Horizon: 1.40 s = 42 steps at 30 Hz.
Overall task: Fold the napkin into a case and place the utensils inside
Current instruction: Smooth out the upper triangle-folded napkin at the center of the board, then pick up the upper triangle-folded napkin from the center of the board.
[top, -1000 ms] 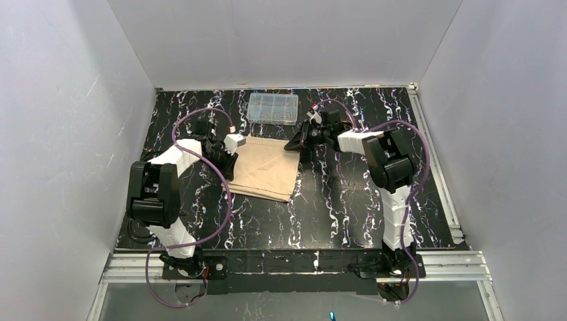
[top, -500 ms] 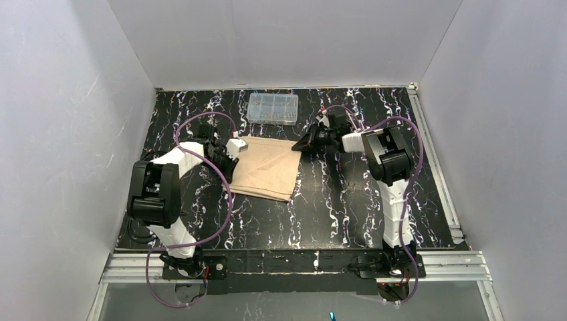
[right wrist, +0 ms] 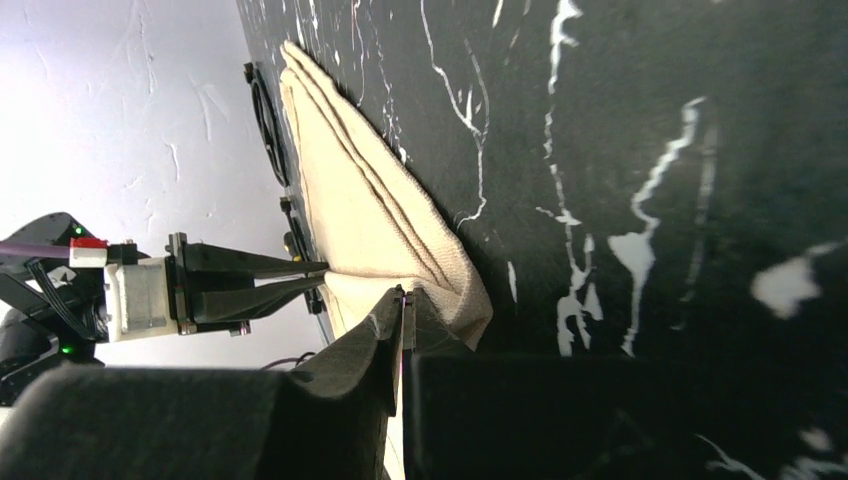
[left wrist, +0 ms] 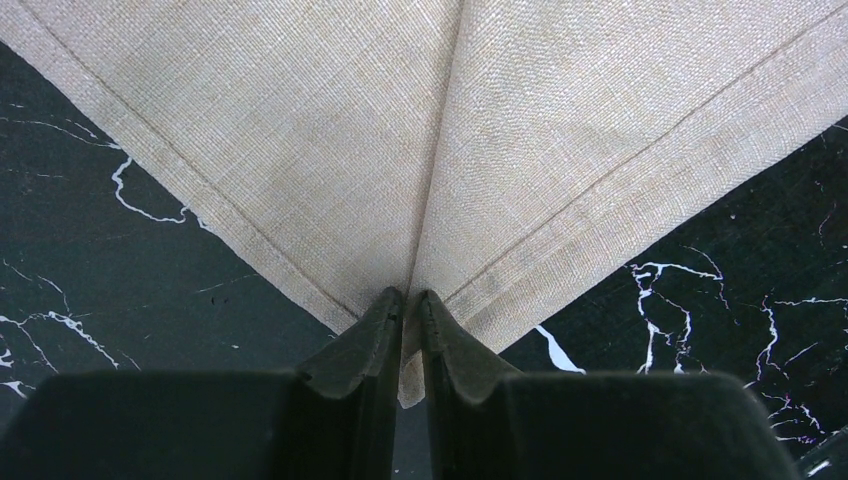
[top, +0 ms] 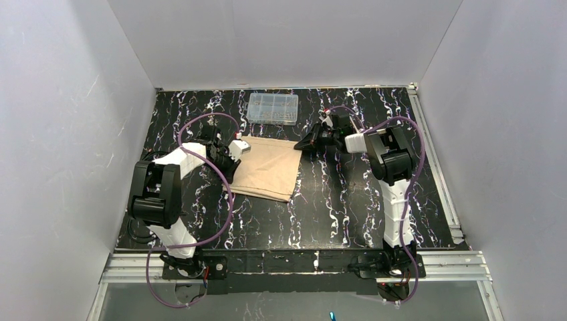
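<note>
The beige-tan napkin [top: 267, 167] lies folded on the black marbled table, its diagonal stretched between both grippers. My left gripper [top: 238, 148] is shut on the near left corner. In the left wrist view the jaws [left wrist: 410, 300] pinch the cloth tip, and the napkin [left wrist: 450, 150] fans out beyond them. My right gripper [top: 303, 142] is shut on the far right corner. In the right wrist view its jaws [right wrist: 405, 297] clamp the layered napkin [right wrist: 370, 210], with the left gripper [right wrist: 315, 272] opposite. The utensils are out of view.
A clear plastic compartment box [top: 273, 108] stands near the back wall, just behind the napkin. White walls enclose the table on three sides. Purple cables loop over both arms.
The right gripper has shifted slightly right and back with its corner. The left gripper has edged to the right and slightly toward the front. The napkin's diagonal still runs between them.
</note>
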{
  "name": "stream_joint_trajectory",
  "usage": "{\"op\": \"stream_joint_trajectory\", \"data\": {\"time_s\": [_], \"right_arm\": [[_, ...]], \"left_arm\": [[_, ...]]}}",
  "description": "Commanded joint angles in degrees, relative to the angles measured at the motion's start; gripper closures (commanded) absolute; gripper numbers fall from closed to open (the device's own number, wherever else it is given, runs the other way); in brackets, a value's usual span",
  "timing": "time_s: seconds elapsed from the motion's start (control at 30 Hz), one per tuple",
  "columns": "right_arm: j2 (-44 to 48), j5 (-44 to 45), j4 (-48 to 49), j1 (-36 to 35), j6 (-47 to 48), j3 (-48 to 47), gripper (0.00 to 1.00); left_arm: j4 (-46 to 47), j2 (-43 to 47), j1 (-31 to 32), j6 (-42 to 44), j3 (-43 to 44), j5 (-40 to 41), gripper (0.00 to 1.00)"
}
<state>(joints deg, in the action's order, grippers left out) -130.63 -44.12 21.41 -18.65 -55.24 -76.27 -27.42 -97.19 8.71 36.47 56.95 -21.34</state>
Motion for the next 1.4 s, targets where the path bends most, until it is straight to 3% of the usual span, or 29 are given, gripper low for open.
{"op": "stream_joint_trajectory", "data": {"time_s": [0.0,0.23,0.43,0.9,0.97,1.0,1.03,1.07,1.17,1.27,1.37], "right_arm": [[2.00,-0.73,0.76,1.59,-0.87,-1.85,0.87],[-0.98,1.32,-0.90,1.69,0.20,-1.06,0.88],[-0.58,4.36,-10.80,1.74,7.06,-3.36,0.87],[14.23,12.65,-27.59,-2.34,18.61,-8.62,0.73],[16.75,14.17,-29.73,-3.21,20.05,-8.78,0.66],[18.13,14.63,-30.79,-3.73,21.12,-8.88,0.63],[19.60,15.15,-31.52,-4.56,22.47,-8.92,0.60],[21.23,16.17,-33.00,-5.59,24.50,-9.21,0.58],[25.85,23.05,-39.31,-10.65,34.34,-10.82,0.50],[28.89,29.78,-43.67,-16.26,42.23,-9.85,0.46],[32.45,32.21,-42.72,-19.65,49.18,-4.61,0.33]], "left_arm": [[-0.49,-0.87,0.34,1.13,-1.73,2.80,0.88],[-0.43,0.19,0.43,0.83,-2.02,2.91,0.88],[-2.36,1.96,0.43,0.08,-0.39,2.74,0.86],[-13.87,20.51,0.43,-4.74,12.80,-0.22,0.74],[-13.82,23.03,0.43,-6.36,14.74,1.01,0.72],[-13.61,23.72,0.35,-8.14,15.89,2.85,0.54],[-12.62,24.01,0.34,-10.60,16.34,6.31,0.11],[-12.14,23.87,0.34,-12.72,16.70,9.73,0.03],[-15.98,22.33,-0.87,-8.41,18.58,6.36,0.02],[-15.57,22.86,-1.06,-4.26,14.86,0.17,0.02],[-14.14,23.28,-1.12,3.14,9.66,-4.62,0.02]]}}
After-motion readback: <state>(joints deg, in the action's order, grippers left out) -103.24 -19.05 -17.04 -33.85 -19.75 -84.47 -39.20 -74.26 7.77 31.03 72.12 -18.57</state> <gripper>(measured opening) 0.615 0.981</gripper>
